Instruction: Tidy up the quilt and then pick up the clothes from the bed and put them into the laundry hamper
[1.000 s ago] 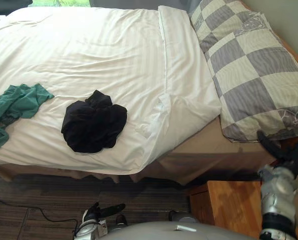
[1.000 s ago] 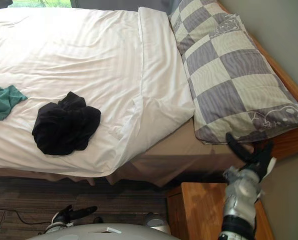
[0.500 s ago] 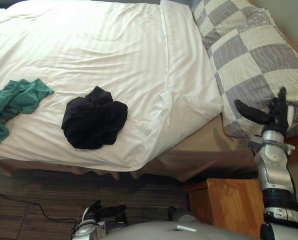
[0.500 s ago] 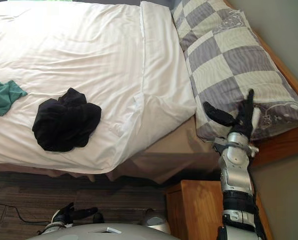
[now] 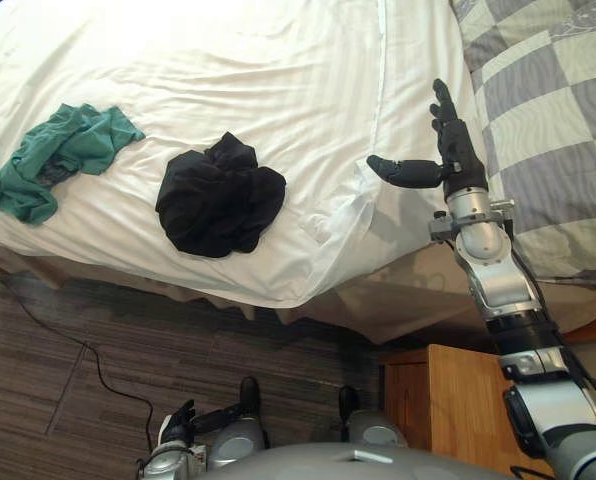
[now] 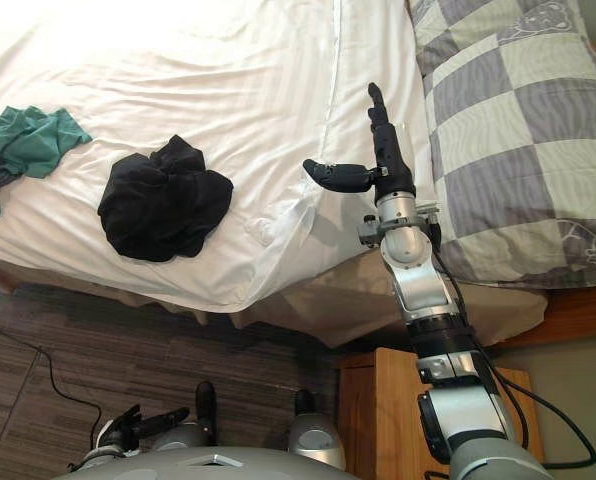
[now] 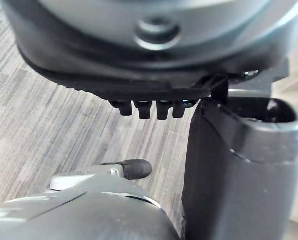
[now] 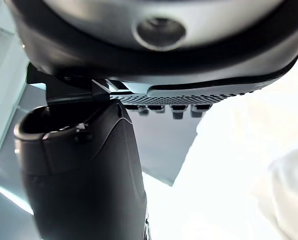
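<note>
Right hand [image 5: 456, 158] is raised over the near corner of the bed [image 5: 408, 300] with its fingers [image 5: 444, 108] straight and its thumb held out sideways - spread wide, holding nothing. It hangs above the edge of the white striped quilt [image 5: 258, 70], just beside the spot where the quilt's corner is rumpled and turned up; whether the hand touches the cloth I cannot tell.

Left hand [image 5: 183, 428] is low down by the floor [image 5: 68, 330], fingers loose and empty.

On the quilt lie two pieces of clothing, apart from each other - a crumpled black garment [image 5: 221, 197] near the bed's near edge, and a green garment [image 5: 63, 160] further toward the robot's left. Neither hand is near them.

To the right of the raised hand a grey-and-cream checked pillow [image 5: 548, 110] lies at the head of the bed. A wooden nightstand [image 5: 443, 400] stands on the floor below the pillow, close to the bed's corner.
</note>
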Controlling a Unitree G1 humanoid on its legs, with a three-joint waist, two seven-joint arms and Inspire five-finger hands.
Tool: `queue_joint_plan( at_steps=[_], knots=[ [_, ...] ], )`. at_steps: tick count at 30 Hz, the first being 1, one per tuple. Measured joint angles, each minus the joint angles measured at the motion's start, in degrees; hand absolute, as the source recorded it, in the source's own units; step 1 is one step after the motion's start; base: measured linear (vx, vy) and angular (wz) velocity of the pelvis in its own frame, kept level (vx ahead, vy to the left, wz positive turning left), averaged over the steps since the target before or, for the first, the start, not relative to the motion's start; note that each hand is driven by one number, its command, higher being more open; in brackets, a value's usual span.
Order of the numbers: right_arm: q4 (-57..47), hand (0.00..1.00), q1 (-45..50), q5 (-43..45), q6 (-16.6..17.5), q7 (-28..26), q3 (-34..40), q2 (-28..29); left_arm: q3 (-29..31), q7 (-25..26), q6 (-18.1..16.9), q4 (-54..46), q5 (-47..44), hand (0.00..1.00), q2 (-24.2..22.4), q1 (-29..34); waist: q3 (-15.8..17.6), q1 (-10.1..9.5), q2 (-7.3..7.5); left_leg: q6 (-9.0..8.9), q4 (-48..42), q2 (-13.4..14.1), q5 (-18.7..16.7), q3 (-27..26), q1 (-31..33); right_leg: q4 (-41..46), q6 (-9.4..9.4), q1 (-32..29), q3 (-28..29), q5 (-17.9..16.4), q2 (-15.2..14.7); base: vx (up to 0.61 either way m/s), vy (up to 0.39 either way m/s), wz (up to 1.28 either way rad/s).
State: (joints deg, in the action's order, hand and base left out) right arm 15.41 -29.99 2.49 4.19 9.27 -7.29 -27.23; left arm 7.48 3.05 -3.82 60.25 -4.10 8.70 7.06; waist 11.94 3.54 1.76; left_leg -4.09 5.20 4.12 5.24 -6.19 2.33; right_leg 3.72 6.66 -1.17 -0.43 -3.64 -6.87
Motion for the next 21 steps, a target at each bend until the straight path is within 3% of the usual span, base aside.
queue_joint_plan(
  at_steps=[3, 10, 11, 17, 21],
  knots=[
    [2.4, 1.0, -2.6, -0.1, 0.0, -0.1, -1.1, 0.0, -0.4, 0.1, -0.5, -0.2, 0.0, 1.0, -0.1, -0.2, 0.6, -0.22, -0.41, -0.11, 0.0, 0.0, 0.3, 0.3, 1.1, 0.0, -0.19, -0.9, -0.2, 0.1, 0.1, 0.01, -0.009, 0.06],
    [15.2, 1.0, -9.6, -5.5, -0.1, -0.1, -1.5, -0.1, -1.8, 0.1, -1.4, -1.9, -0.3, 1.0, -0.5, -2.6, 5.5, -0.56, -2.54, 0.02, 0.0, 0.0, 1.8, 1.3, 4.6, 0.1, -0.25, -4.0, -1.0, 1.1, 0.1, -0.04, -0.002, 0.07],
    [18.7, 0.0, -9.9, -6.7, -0.1, -0.1, -1.5, -0.4, -2.5, 0.2, -1.6, -2.5, -0.3, 1.0, -0.5, -2.6, 5.8, -0.7, -2.92, 0.06, 0.0, -0.1, 2.0, 1.6, 5.4, 0.2, -0.2, -4.7, -1.2, 1.3, 0.1, -0.03, 0.007, 0.06],
    [30.0, 0.0, -11.6, -15.9, 2.1, -0.6, -2.3, -4.5, -5.1, 0.0, -2.6, -3.2, -0.4, 1.0, -0.2, -3.8, 7.4, -1.51, -3.85, 0.11, 0.0, -0.3, 2.1, 2.3, 5.3, 0.2, -0.21, -4.3, -1.6, 1.2, 0.0, -0.01, 0.002, 0.03],
    [30.9, 0.0, -11.7, -17.9, 2.1, -2.5, -1.7, -6.6, -6.7, -0.4, -2.5, -2.7, -0.4, 1.0, 0.6, -4.9, 7.6, -1.7, -3.44, 0.06, 0.0, -0.2, 2.2, 3.1, 4.9, 0.2, -0.69, -3.4, -2.5, 0.9, 0.0, -0.01, -0.001, 0.13]
  ],
)
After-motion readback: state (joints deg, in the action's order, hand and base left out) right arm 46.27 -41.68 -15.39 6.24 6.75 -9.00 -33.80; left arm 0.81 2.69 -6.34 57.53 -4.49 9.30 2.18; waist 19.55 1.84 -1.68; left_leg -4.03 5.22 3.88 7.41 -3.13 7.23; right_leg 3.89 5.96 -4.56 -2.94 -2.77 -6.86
